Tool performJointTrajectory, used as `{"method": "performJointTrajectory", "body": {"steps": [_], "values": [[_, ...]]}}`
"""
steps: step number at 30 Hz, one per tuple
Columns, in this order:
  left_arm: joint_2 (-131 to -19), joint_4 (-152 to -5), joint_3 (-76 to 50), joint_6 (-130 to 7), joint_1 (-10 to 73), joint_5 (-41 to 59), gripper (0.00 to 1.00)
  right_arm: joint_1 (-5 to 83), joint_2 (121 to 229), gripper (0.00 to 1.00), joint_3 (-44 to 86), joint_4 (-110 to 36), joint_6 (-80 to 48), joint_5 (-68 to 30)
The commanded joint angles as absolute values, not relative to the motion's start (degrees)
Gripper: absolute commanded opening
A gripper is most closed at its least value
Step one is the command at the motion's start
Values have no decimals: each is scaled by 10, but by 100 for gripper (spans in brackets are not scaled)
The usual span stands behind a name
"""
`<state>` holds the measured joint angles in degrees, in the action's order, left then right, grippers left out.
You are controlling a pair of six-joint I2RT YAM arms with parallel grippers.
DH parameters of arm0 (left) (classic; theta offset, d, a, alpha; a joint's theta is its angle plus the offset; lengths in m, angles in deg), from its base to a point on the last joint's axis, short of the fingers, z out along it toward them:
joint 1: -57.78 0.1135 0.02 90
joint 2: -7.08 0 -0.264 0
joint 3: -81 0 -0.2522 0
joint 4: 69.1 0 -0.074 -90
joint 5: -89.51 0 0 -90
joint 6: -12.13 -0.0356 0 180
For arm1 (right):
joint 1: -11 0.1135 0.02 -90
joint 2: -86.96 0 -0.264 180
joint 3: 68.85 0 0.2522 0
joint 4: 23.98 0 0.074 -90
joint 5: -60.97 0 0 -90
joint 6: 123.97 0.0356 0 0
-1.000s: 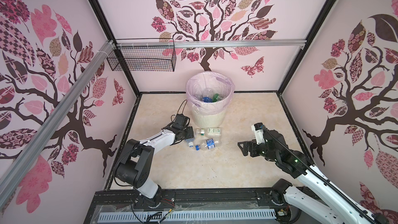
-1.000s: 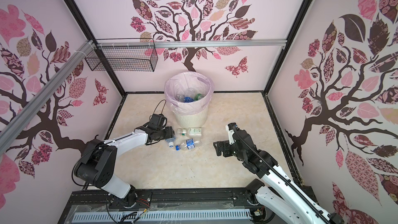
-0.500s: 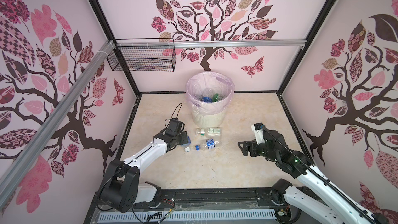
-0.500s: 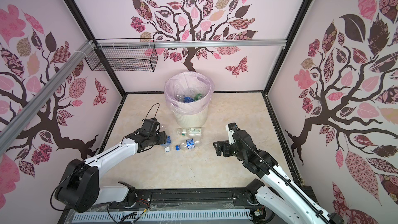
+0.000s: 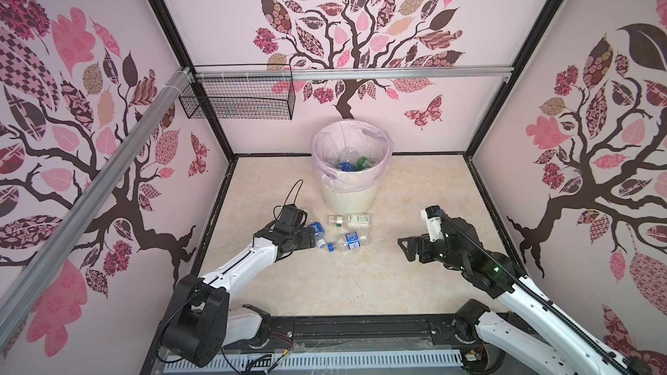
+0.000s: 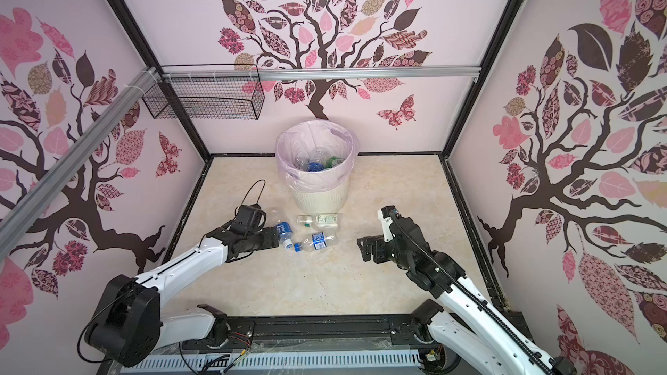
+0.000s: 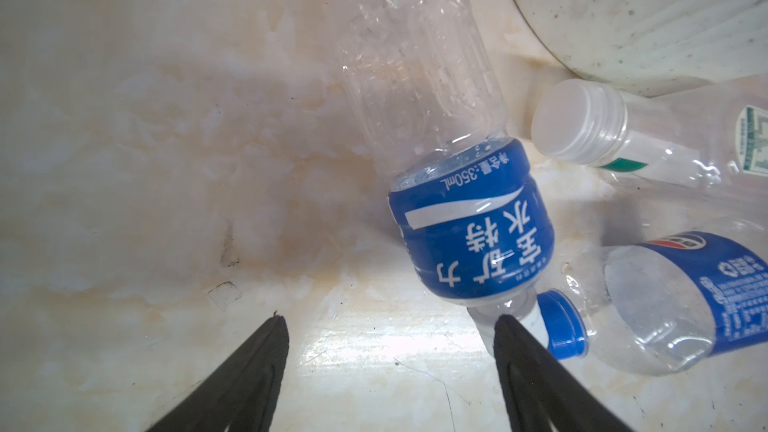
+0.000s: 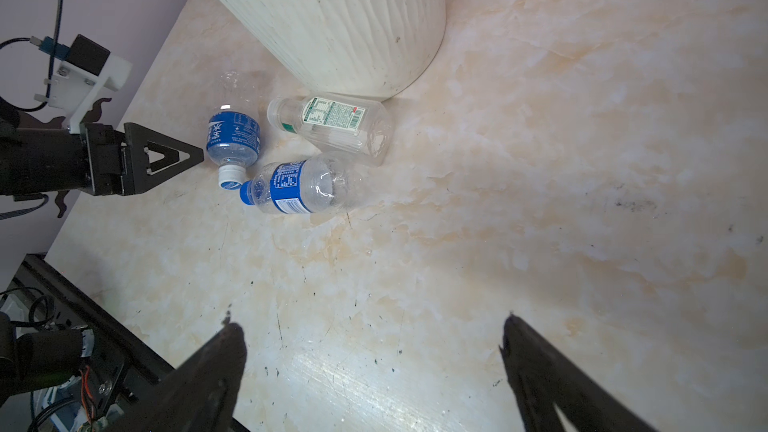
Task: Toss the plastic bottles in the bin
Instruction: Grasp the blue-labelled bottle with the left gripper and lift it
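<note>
Left wrist view: the left tool (image 7: pixel 388 320) is seen spread, nothing gripped, one jaw only overlapping in view the neck of a blue-label bottle (image 7: pixel 469 222) lying on the table (image 7: pixel 145 139). Three bottles (image 5: pixel 348 240) lie beside the bin (image 5: pixel 348 200), others inside. The right tool (image 8: pixel 370 322) is held wide, empty, well apart, probably to leave room.

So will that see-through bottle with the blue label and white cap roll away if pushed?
Probably. The clear plastic bottle with the blue label and white cap lies on its round side on the smooth beige floor, so a nudge could roll it. It looks empty, so it is likely very light. Its thin-looking walls may dent when squeezed.
</note>
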<state>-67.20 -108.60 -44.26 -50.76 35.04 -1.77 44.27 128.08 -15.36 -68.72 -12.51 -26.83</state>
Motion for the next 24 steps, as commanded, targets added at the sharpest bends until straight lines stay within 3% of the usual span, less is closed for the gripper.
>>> {"method": "performJointTrajectory", "body": {"steps": [1,10,17,24], "values": [[-688,-1062,-399,-499,353,-5,82,442,1273,98,-159,-688,-121,-265],[-800,-1020,-331,-464,353,7,86,442,1276,98,-161,-685,-122,-264],[-880,-1027,-295,-469,354,1,83,442,1273,98,-164,-683,-123,-264],[-876,-1035,-314,-483,354,-20,75,442,1274,98,-166,-679,-123,-264]]}}
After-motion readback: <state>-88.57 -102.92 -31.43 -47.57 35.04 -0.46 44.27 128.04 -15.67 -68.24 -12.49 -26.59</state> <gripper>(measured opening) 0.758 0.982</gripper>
